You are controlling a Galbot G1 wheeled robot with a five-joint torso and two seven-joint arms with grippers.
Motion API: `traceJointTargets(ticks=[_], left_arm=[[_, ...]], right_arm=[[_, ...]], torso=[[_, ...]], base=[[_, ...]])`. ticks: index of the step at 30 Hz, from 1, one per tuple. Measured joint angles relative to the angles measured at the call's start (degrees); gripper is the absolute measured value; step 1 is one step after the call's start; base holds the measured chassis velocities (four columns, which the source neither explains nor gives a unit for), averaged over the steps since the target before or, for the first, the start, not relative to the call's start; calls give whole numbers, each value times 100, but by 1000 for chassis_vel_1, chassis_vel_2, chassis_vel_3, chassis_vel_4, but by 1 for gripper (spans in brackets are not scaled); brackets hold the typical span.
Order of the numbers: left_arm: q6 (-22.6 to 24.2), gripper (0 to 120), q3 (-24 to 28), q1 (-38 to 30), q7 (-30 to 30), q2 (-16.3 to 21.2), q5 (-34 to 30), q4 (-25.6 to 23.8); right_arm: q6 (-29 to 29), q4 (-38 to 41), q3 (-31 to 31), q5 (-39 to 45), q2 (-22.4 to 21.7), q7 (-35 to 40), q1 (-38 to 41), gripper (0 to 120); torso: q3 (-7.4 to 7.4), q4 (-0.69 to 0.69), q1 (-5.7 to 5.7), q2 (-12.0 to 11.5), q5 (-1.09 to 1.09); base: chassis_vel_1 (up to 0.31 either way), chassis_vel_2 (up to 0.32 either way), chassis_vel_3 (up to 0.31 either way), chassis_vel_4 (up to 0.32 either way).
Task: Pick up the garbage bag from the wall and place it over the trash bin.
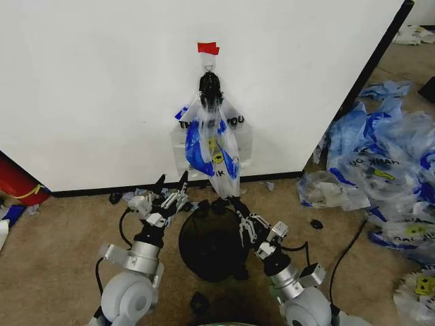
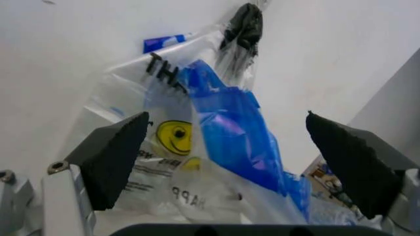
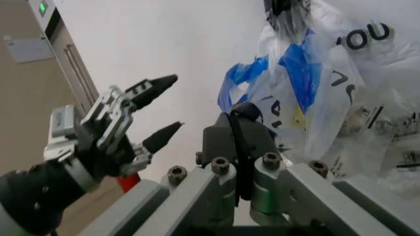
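The garbage bag (image 1: 212, 139), see-through with blue handles and a yellow smiley, hangs from a small hook (image 1: 209, 64) under red tape on the white wall (image 1: 102, 88). A black clump gathers its top. Below it on the carpet stands the round black trash bin (image 1: 212, 246). My left gripper (image 1: 172, 185) is open beside the bin's left rim and points up at the bag (image 2: 217, 128), which shows between its wide-apart pads (image 2: 115, 155). My right gripper (image 1: 238, 206) is shut just under the bag's lower end (image 3: 328, 98). Whether it touches the plastic is unclear.
A heap of similar bags (image 1: 387, 159) litters the floor to the right, past the wall's black edge. A red object (image 1: 17, 185) lies at the wall's left foot. Small black lumps (image 1: 317, 223) and blue scraps dot the carpet near the baseboard.
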Motion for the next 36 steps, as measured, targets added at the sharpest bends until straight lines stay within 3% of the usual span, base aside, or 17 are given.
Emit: traceJointTargets(ticks=[10, 20, 30, 36], left_arm=[[145, 94, 512, -613, -231, 405, -365, 6], [154, 94, 1185, -1507, -393, 658, -477, 381], [137, 94, 1346, -1801, -425, 815, -546, 527], [94, 94, 1145, -1677, -390, 1009, -516, 557]], right_arm=[[-22, -7, 26, -109, 1, 39, -116, 0], [-23, -1, 210, -186, 27, 55, -324, 0], [-8, 47, 369, -218, 24, 48, -461, 0], [-3, 56, 380, -239, 59, 42, -482, 0]], torso=[[0, 0, 0, 2, 0], [0, -1, 0, 2, 1], [0, 0, 0, 2, 1], [0, 0, 0, 2, 0]], base=[[0, 0, 0, 0], [0, 0, 0, 0], [0, 0, 0, 0], [0, 0, 0, 0]])
